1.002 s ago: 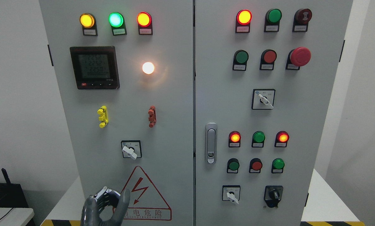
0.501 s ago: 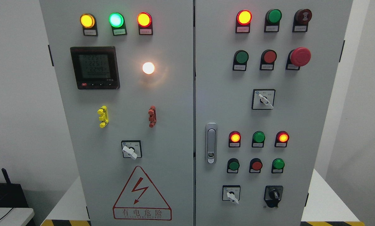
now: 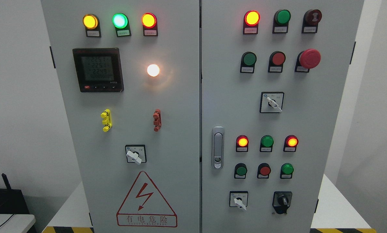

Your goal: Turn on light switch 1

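A grey two-door electrical cabinet fills the view. On its left door a white rotary selector switch (image 3: 135, 154) sits in a black-framed plate, its lever pointing down and to the right. Above it a round white lamp (image 3: 153, 70) glows brightly. Neither of my hands shows anywhere in the picture.
The left door also carries yellow, green and red lit indicators (image 3: 119, 20), a digital meter (image 3: 98, 70), yellow and red clips and a warning triangle (image 3: 146, 202). The right door has a handle (image 3: 217, 147), push buttons, a red emergency stop (image 3: 309, 58) and three more selector switches.
My left hand, raised at the lower left in front of the warning triangle one second ago, has dropped out of view. The switch lever and the lamp look the same.
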Robot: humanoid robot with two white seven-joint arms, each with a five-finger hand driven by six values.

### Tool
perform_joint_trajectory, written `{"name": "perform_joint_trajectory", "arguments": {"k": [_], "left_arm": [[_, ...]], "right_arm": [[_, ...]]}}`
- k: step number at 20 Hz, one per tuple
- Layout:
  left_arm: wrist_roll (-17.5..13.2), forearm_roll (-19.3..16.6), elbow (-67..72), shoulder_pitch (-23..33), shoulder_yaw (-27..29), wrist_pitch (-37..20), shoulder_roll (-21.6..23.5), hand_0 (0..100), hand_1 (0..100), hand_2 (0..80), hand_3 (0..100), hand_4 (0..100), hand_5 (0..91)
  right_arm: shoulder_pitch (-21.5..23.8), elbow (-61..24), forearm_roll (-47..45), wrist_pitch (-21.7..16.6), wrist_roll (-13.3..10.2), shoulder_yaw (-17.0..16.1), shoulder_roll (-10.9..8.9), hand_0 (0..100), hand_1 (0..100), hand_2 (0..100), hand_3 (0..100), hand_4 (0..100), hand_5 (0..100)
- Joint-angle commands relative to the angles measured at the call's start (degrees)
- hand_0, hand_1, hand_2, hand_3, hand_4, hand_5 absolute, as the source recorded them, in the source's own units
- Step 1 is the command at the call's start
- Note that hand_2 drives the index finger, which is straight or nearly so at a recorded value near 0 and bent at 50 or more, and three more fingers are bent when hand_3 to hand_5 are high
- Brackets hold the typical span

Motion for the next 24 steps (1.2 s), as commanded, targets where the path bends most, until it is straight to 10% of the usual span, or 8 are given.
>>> {"name": "perform_joint_trajectory", "arguments": {"k": [1, 14, 24], "left_arm": [[-0.20, -0.09, 31.42, 1.74, 7.33, 0.88, 4.57, 14, 11, 0.0, 1, 9, 0.0], [-1.96, 0.00, 60.96, -0.46, -22.37, 2.02, 3.52, 23, 12, 0.0, 0, 0, 0.0], [-3.54, -0.26, 62.36, -6.35, -30.81, 13.97, -1.84, 26, 4, 0.0, 0, 0, 0.0]], "right_arm": [[0.00, 0.00, -1.41, 0.00, -0.02, 0.97, 0.03, 12, 39, 0, 0, 0, 0], [0.00, 0.00, -1.41, 0.00, -0.02, 0.97, -0.05, 12, 39, 0, 0, 0, 0], [0.00, 0.00, -1.41, 0.00, -0.02, 0.97, -0.05, 12, 39, 0, 0, 0, 0]]}}
